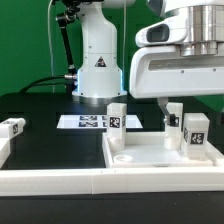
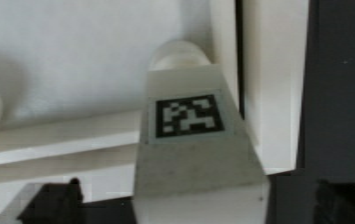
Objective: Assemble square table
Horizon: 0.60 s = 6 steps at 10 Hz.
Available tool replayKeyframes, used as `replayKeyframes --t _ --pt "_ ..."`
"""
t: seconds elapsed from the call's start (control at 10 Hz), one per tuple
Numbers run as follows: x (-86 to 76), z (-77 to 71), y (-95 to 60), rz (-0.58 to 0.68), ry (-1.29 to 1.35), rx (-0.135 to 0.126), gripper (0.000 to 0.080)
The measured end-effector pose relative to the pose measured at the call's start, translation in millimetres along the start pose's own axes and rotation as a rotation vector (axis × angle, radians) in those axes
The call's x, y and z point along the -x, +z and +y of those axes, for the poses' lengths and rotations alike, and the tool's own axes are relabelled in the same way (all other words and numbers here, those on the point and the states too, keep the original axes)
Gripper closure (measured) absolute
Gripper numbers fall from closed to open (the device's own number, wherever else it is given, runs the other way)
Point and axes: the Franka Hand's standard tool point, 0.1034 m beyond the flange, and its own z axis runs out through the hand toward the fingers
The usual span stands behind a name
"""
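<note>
The white square tabletop (image 1: 150,152) lies flat with its raised rim up, near the front of the black table. One white leg (image 1: 117,115) stands upright at its far corner on the exterior view's left. Two more tagged legs (image 1: 195,130) stand at the slab's right side. My gripper (image 1: 172,103) hangs over the outer one of these (image 1: 175,119). In the wrist view that leg (image 2: 192,120), tag facing the camera, sits between my open gripper (image 2: 195,208), with a gap to each dark finger (image 2: 49,205). A fourth leg (image 1: 12,128) lies off the slab at the left.
The marker board (image 1: 84,122) lies behind the slab, in front of the white robot base (image 1: 98,60). A long white border rail (image 1: 90,185) runs along the front edge. Black cables trail at the back left.
</note>
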Motion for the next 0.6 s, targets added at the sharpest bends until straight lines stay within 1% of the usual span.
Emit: replayKeyframes --t 0.1,0.3,0.4,0.5,0.6 --pt "0.4 0.7 0.5 -0.001 0.000 0.001 0.0151" --pt "0.9 1.4 0.9 -0.002 0.000 0.002 0.0408" --pt "0.7 1.9 0.8 -0.002 0.001 0.002 0.0408" --pt "0.7 2.1 0.9 -0.002 0.009 0.002 0.0509" --pt "0.6 2.3 0.9 -0.002 0.035 0.002 0.0509"
